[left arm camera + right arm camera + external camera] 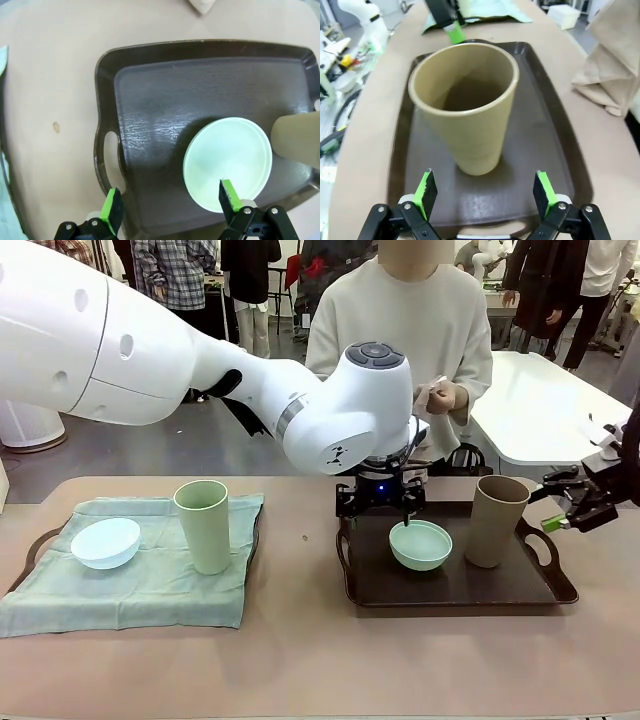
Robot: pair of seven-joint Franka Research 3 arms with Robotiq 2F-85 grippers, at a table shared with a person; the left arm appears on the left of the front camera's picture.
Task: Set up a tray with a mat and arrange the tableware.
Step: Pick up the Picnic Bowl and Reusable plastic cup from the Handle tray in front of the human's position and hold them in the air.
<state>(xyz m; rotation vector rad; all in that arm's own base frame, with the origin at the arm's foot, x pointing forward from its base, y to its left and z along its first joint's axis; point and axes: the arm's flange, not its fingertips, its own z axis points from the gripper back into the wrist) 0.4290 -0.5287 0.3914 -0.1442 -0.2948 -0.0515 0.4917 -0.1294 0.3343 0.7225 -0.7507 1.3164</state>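
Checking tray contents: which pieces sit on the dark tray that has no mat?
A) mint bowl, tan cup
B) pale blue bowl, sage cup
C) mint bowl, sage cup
A: the mint green bowl and tan cup stand on the bare dark tray.

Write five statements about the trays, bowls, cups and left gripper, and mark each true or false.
1. The mint bowl sits on the bare brown tray. True.
2. The tan cup lies on its side. False: it stands upright on the brown tray.
3. The blue bowl rests on the green mat. True.
4. The left gripper is shut on the mint bowl. False: its jaws stand open over the bowl.
5. The green cup stands beside the tan cup. False: it stands on the green mat, next to the blue bowl.
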